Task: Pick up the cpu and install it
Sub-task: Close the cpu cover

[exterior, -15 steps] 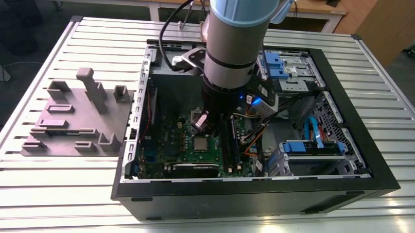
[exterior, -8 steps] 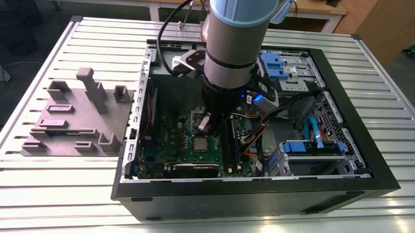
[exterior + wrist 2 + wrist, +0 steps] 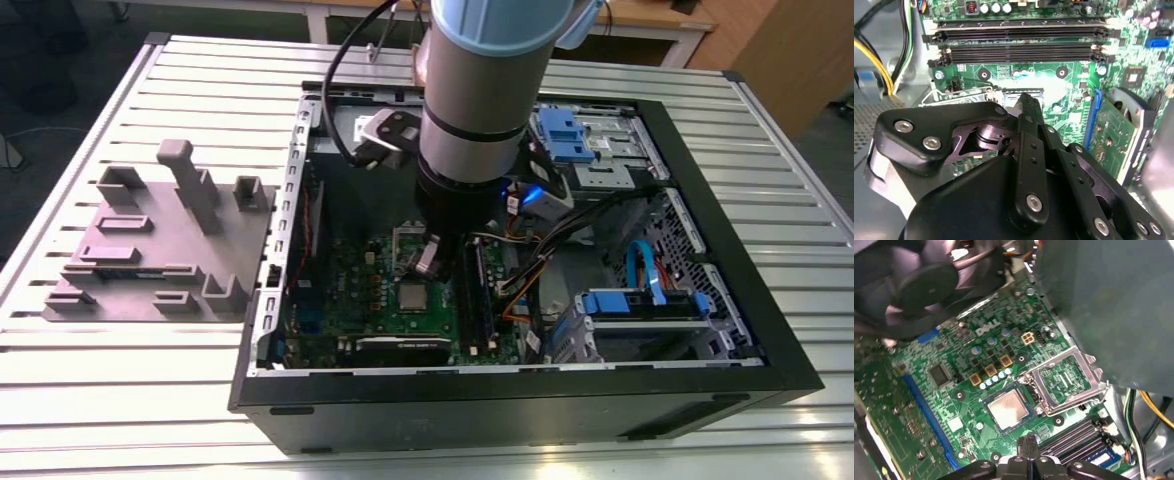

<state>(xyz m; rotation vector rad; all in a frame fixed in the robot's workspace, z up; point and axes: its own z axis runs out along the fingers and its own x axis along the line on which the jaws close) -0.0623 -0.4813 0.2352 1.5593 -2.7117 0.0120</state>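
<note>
Silver-grey, the cpu [image 3: 1009, 409] lies flat in its socket on the green motherboard [image 3: 944, 390], beside the raised metal socket frame [image 3: 1066, 380]. We see the gripper [image 3: 1026, 444] just above the board, fingertips pressed together, holding nothing.

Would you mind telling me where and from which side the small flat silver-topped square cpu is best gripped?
Probably by two opposite thin edges of the cpu, coming straight down from above. It lies flat on the green motherboard, top up, so only the rim offers purchase; the silver metal socket frame stands swung open beside it, leaving the top uncovered.
</note>
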